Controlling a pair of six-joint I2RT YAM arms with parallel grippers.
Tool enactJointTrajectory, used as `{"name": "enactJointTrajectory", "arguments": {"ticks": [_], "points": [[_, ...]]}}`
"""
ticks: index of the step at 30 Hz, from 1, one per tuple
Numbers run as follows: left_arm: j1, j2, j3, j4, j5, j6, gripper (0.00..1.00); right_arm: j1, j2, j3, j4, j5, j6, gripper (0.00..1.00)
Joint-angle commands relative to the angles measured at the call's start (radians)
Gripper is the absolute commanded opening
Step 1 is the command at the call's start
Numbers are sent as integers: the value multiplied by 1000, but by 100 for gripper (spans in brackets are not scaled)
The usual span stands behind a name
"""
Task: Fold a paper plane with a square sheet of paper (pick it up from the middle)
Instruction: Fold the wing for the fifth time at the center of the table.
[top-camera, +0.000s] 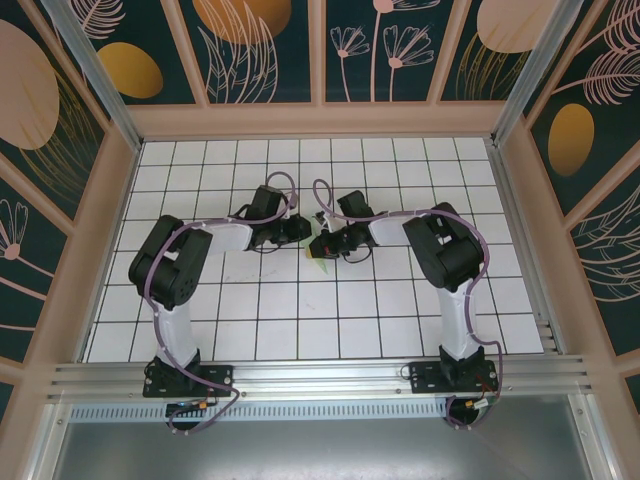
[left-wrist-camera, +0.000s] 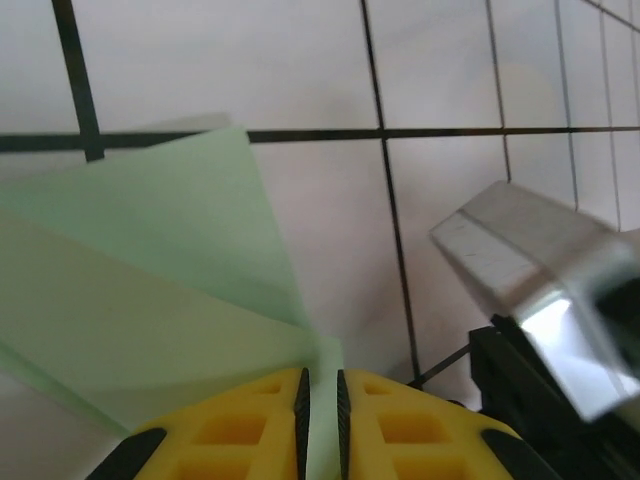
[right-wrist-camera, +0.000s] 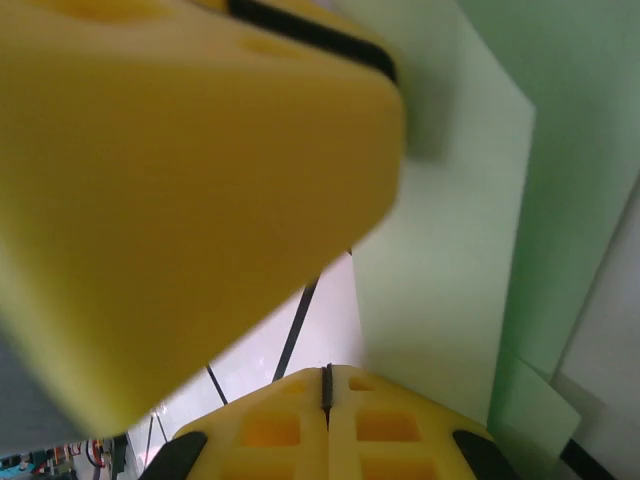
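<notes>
Over the white grid table (top-camera: 300, 310), partly folded green paper (left-wrist-camera: 150, 270).
Left gripper (left-wrist-camera: 320, 385) is part open around its edge; right gripper (right-wrist-camera: 327, 378) pressed fully closed, hold on paper unclear.

Bright, even overhead light is falling on the white table (top-camera: 300, 310), leaving faint shadows beneath the arms (top-camera: 180, 270). Both wrist views are blurring up close: a yellow gripper finger (right-wrist-camera: 180, 200) is looming unfocused, the paper (left-wrist-camera: 150, 260) is softening, a metal block (left-wrist-camera: 540, 280) is glaring.
</notes>
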Motion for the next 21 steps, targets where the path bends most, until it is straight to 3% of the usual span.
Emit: {"name": "enactJointTrajectory", "arguments": {"ticks": [1,6,13,21], "points": [[2,26,19,-6,-8,-21,19,5,73,-10,-61,90,-32,3],[2,58,29,-23,-23,-40,19,0,77,-12,-64,93,-28,3],[7,75,53,-93,-138,-26,19,-4,82,-30,-71,107,-28,3],[60,112,76,-105,-184,-2,19,-14,82,-84,-67,117,-30,3]]}}
